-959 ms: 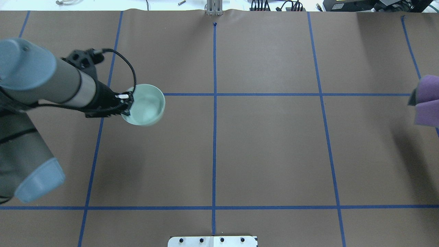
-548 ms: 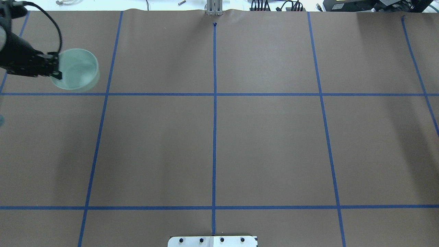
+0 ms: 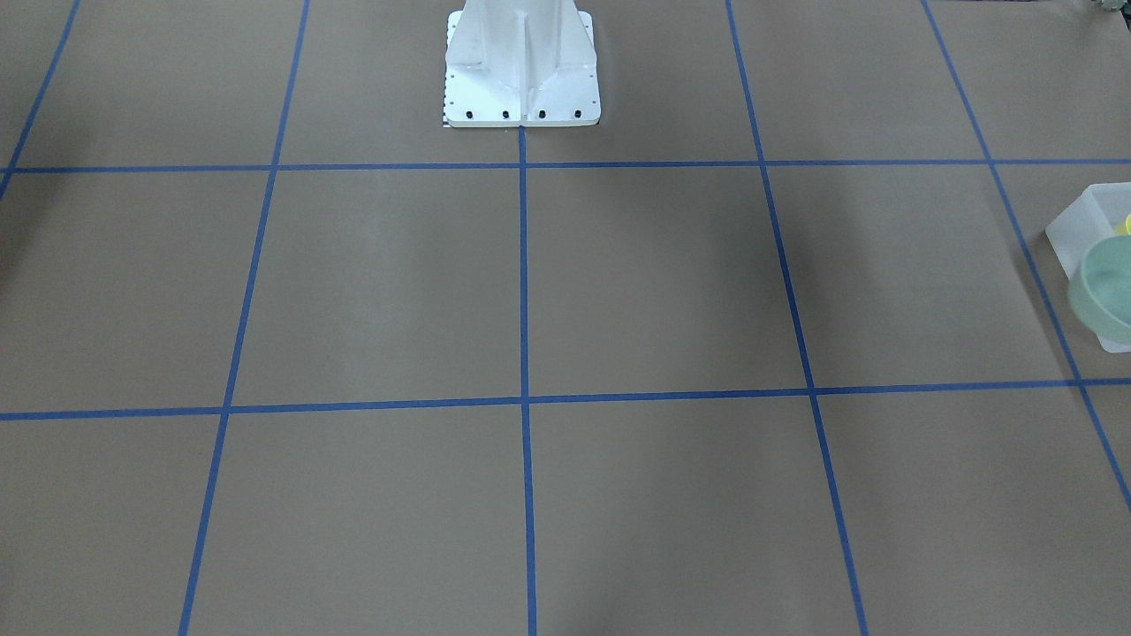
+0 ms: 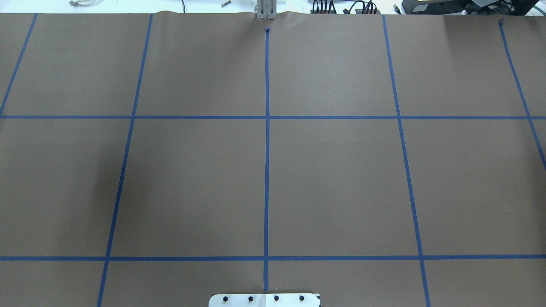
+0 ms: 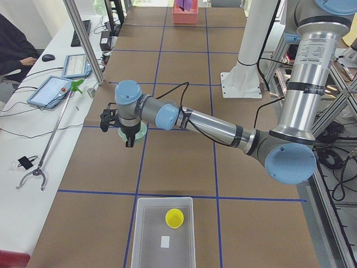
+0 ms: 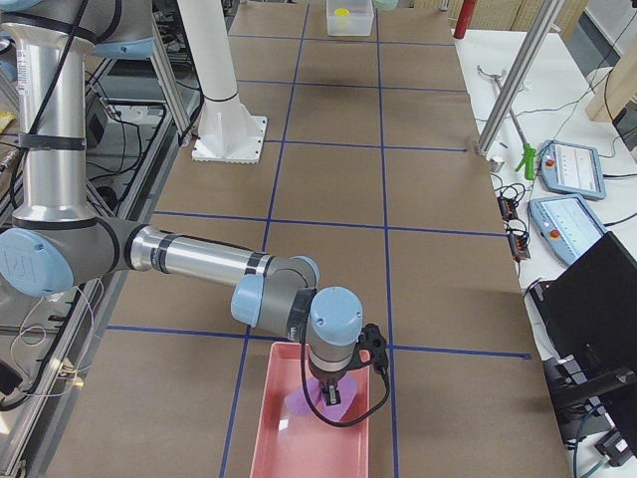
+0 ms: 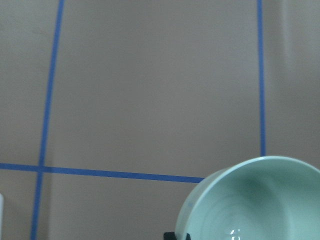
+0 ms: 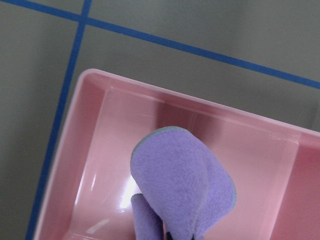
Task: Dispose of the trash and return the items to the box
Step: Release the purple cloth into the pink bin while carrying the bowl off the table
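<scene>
Nearest to us at the robot's left end of the surface (image 5: 251, 234) lies the box (image 5: 148, 229), its long side running toward 12 o'clock. The cup (image 5: 175, 218) stands mouth up on the box floor toward the 1 o'clock corner. A small white slip (image 5: 165, 241) lies at the cup's 7 o'clock, apart from it.

Beyond the box, at about 11 o'clock from it, we see the left pincer (image 5: 129, 138) hanging from the near arm. It is pressed together on the rim of the bowl (image 5: 139, 132), which it carries mouth up, clear of the surface and outside the box. In the left wrist view the bowl fills the 5 o'clock corner, with bare surface and blue tape lines (image 7: 47, 100) beneath it. In the front-facing view the bowl sits at the 3 o'clock edge and overlaps the box's wall. We cannot tell from these pictures how far short of the box it hangs.

Farther on, at 1 o'clock, the white pedestal (image 5: 241, 84) stands on the surface.

Farthest, at the robot's right end, lies the pink tray (image 6: 279, 448). The right pincer (image 6: 330, 396) points down over it and pinches a purple cloth (image 8: 182, 185), which hangs folded within the tray's walls. We cannot tell whether the cloth touches the tray floor.
</scene>
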`<act>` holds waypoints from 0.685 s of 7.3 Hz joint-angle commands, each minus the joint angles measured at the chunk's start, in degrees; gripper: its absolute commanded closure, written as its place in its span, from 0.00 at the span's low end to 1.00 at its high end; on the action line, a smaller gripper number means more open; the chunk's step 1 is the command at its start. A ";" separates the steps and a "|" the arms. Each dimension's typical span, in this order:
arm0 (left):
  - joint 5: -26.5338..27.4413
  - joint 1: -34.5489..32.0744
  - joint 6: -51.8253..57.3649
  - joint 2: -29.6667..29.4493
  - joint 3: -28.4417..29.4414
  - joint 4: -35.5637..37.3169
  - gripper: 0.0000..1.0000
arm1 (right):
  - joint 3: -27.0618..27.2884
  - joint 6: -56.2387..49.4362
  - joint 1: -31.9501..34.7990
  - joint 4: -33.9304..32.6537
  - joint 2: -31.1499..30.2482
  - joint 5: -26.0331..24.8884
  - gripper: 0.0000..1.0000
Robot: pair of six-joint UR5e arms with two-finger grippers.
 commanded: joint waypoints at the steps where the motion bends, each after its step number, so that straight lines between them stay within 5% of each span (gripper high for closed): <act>1: -0.50 -6.65 10.63 -0.18 7.43 -0.35 1.00 | -8.23 0.19 0.27 7.72 0.78 -1.61 0.21; 2: -0.50 -9.55 15.99 -0.88 11.64 -0.35 1.00 | -8.09 0.90 0.27 8.44 0.79 -0.91 0.00; 5: -0.41 -15.54 27.35 -2.03 22.63 -0.96 1.00 | -1.36 7.56 0.27 9.06 0.36 6.11 0.00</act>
